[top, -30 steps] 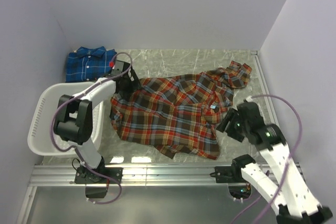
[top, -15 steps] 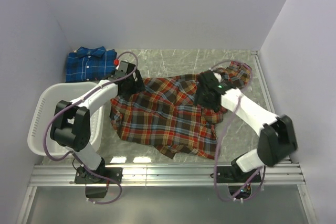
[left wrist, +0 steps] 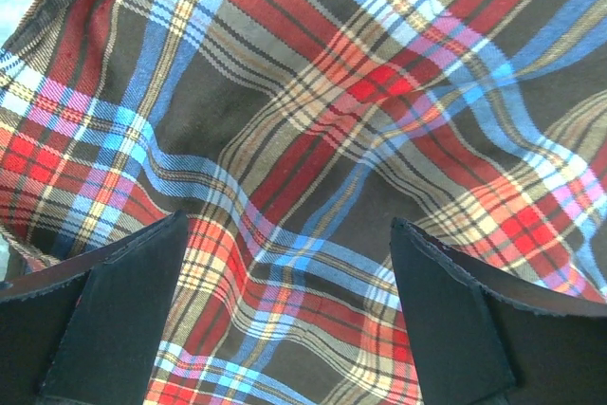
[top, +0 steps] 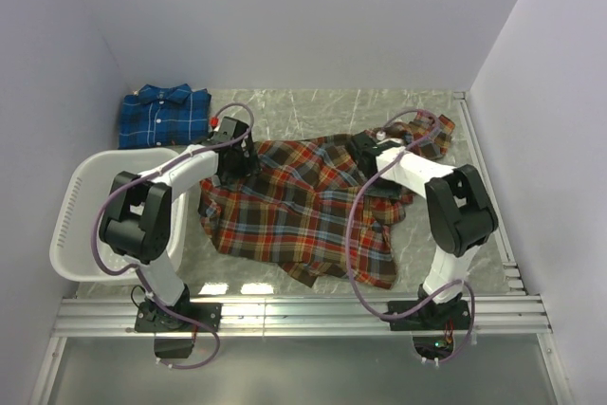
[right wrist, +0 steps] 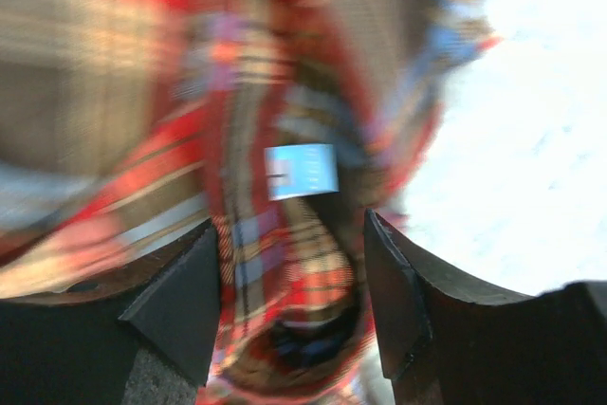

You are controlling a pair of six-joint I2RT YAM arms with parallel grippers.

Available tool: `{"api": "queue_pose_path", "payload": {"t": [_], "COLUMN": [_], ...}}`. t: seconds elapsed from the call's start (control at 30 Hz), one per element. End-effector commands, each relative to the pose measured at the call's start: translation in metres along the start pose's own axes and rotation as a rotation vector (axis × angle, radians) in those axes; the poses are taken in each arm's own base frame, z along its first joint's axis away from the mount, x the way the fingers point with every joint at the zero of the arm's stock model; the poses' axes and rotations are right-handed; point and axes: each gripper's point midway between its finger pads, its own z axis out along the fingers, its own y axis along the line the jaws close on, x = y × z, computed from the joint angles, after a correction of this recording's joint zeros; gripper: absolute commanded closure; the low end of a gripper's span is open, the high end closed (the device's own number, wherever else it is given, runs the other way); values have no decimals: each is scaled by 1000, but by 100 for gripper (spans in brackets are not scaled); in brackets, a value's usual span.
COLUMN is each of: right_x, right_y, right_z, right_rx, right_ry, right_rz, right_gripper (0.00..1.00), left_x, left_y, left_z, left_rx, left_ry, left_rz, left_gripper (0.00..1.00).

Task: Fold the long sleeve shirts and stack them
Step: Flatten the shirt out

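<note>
The red-orange plaid long sleeve shirt (top: 303, 206) lies spread, rumpled, in the middle of the table. The blue plaid shirt (top: 163, 116) lies folded at the back left. My left gripper (top: 237, 160) hovers over the red shirt's upper left edge; in the left wrist view its jaws (left wrist: 289, 315) stand wide open above flat plaid cloth (left wrist: 313, 120). My right gripper (top: 372, 162) is at the shirt's collar area. The right wrist view is blurred: the fingers (right wrist: 180, 310) stand apart astride a bunched fold with a blue label (right wrist: 301, 170).
A white slotted basket (top: 71, 225) stands at the left edge beside the left arm. One sleeve end of the red shirt (top: 432, 135) reaches toward the back right corner. Walls close the table at the back and both sides.
The right arm has swung from the near right side of the table up to the shirt's collar area. The left gripper shifted slightly over the shirt's upper left edge.
</note>
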Motion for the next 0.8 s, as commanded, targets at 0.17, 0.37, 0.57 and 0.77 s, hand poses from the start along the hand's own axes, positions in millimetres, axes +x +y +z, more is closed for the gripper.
{"api": "queue_pose_path", "payload": {"t": [0.17, 0.37, 0.57, 0.77], "right_x": [8, 6, -20, -33], "right_y": [-106, -140, -163, -97], "right_z": [20, 7, -24, -63], "right_rx": [-2, -57, -78, -315], "right_ry": [65, -3, -140, -185], "right_rz": [450, 715, 702, 430], "right_gripper": [38, 38, 38, 40], "left_x": [-1, -5, -4, -10], "left_y": [2, 2, 4, -7], "left_z": [3, -2, -2, -19], "left_rx": [-31, -24, -38, 37], "left_ry": [5, -18, -14, -50], "left_rz": [18, 10, 8, -11], "left_gripper": [6, 6, 6, 5]}}
